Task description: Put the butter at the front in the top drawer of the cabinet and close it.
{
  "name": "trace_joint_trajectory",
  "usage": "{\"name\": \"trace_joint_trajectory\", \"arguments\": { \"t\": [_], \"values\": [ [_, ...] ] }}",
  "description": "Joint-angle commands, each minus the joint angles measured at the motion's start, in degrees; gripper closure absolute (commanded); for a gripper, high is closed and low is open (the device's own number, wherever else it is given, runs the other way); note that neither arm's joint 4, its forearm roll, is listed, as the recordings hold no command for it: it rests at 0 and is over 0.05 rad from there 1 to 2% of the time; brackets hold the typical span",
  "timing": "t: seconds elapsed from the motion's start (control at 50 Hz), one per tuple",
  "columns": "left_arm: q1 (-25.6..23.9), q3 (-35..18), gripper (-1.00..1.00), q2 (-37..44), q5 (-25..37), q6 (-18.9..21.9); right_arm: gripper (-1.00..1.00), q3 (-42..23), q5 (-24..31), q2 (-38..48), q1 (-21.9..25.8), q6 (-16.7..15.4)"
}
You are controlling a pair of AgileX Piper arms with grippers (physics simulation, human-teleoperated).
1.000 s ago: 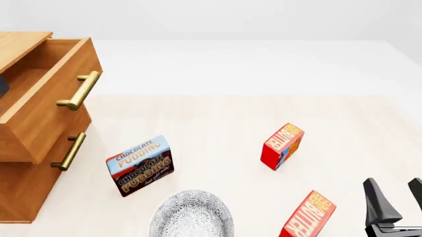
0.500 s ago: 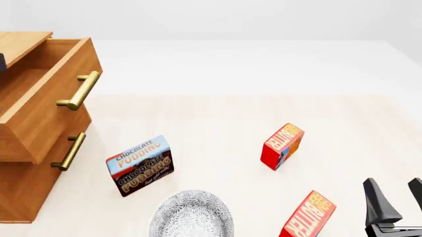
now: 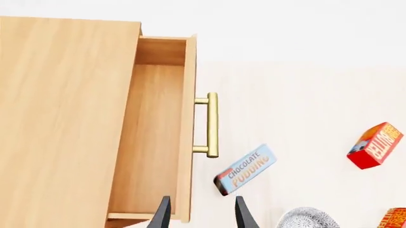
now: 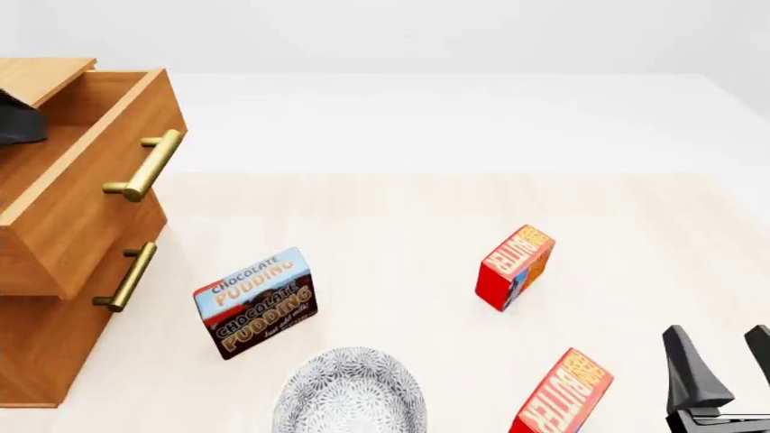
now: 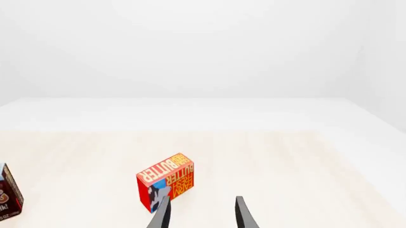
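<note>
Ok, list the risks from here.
1. Two butter cartons look alike; the right gripper could take the far butter instead of the front butter.
2. The left gripper hangs over the open top drawer and may block the drop.

Front view high, facing forward; left wrist above top drawer [image 3: 155, 142]; both share pudding box [image 4: 255, 302]

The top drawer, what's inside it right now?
The top drawer stands open. The left wrist view shows only bare wood inside, no carton. In the front view something dark, probably part of the left arm, shows above it at the frame's edge. The cabinet top hides the drawer's back.
</note>
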Motion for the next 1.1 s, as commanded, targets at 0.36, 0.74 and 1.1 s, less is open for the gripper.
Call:
{"name": "trace_joint_trajectory", "arguments": {
  "t": [0.36,0.74,1.1],
  "values": [
    [1.24,-2.30,-1.00,6.40,1.01,-0.41,-1.00,-0.02,0.02,-0.02,0.01,-0.01],
    [1.72,-3.49,-1.00,8.32,0.95,-2.71,-1.00,-0.02,0.03,-0.02,0.01,-0.02],
    [0.85,1.35,-1.00,9.82,-3.35,-4.63,-1.00,-0.02,0.01,-0.02,0.02,-0.03]
  ]
}}
